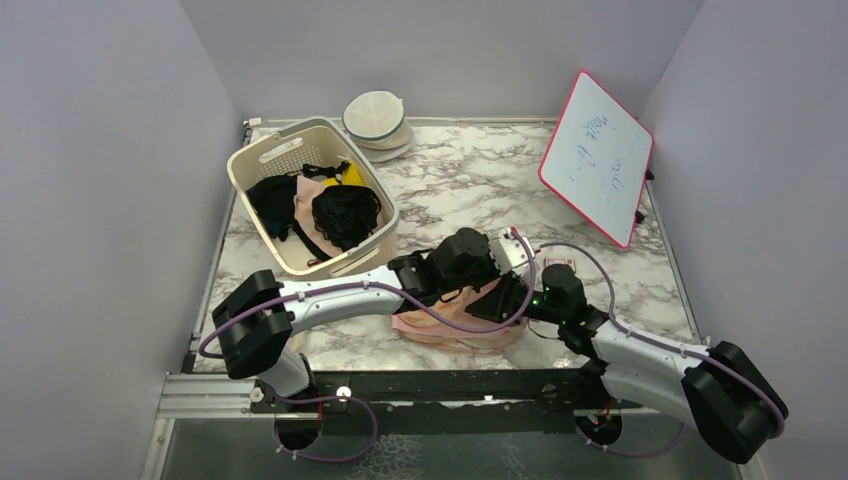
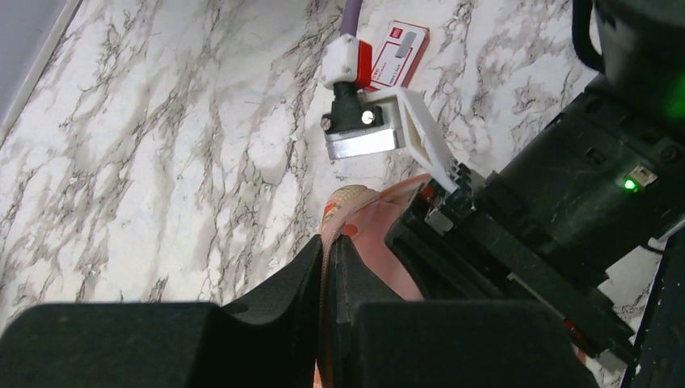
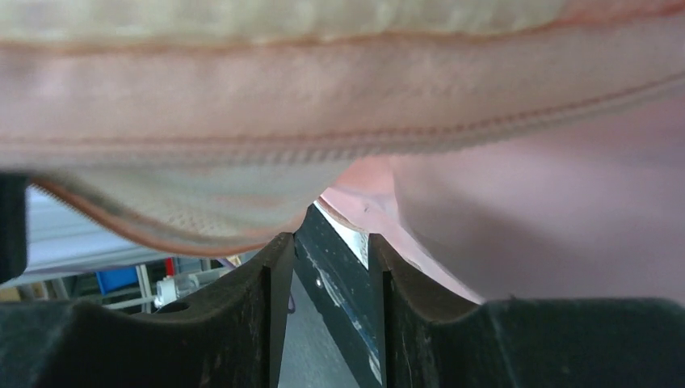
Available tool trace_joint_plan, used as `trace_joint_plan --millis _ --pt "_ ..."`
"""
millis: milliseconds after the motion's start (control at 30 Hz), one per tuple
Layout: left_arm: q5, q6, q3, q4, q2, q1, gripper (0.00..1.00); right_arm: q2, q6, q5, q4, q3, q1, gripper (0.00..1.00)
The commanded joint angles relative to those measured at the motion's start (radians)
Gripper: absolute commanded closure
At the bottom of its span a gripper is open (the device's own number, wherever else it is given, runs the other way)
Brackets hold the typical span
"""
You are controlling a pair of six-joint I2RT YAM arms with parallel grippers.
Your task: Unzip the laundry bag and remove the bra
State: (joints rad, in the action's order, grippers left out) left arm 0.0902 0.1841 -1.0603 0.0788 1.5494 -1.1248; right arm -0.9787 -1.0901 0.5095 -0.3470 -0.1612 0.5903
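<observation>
laundry bag (image 1: 450, 328): lay on bench (image 1: 470, 180), near front edge, centre, below both wrists; peach shell, pale pink side showing twd left.
L arm: stretched from left base across to bag's right part.
L fingers (image 2: 329, 246): clamped tight on bag's peach zip edge, edge pinched between tips.
R fingers (image 3: 327, 242): narrow gap, nothing seen inside it; tips right at bag's mesh lining + stitched seam.
bra: could not be told apart from lining; smooth pink fabric (image 3: 549, 202) just past R tips.
basket (image 1: 262, 160): back left, held black garments + a pink piece.
round cases (image 1: 376, 116): stacked just behind basket.
whiteboard (image 1: 597, 158): propped tilted, back right.
card (image 2: 397, 55): red-white, flat on bench beyond bag.
</observation>
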Motion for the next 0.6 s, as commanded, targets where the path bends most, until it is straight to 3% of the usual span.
trace_joint_plan --millis 0,233,300,400,567 --pt "-0.038 -0.018 -0.040 0.005 -0.016 0.007 1.00 -0.056 -0.138 -0.192 -0.167 0.000 0.063 0.62" --pt "-0.039 -0.026 -0.042 0.005 -0.023 0.007 1.00 -0.173 -0.270 -0.374 -0.321 0.006 0.135 0.62" --pt "-0.029 -0.029 -0.040 0.005 -0.029 0.007 0.96 -0.202 -0.322 -0.417 -0.376 0.014 0.149 0.61" --pt "-0.001 -0.031 -0.037 0.006 -0.049 0.007 0.81 -0.220 -0.362 -0.473 -0.459 0.031 0.153 0.61" --pt "0.045 -0.028 -0.010 0.024 -0.118 0.007 0.49 -0.202 -0.404 -0.615 -0.392 -0.003 0.154 0.61"
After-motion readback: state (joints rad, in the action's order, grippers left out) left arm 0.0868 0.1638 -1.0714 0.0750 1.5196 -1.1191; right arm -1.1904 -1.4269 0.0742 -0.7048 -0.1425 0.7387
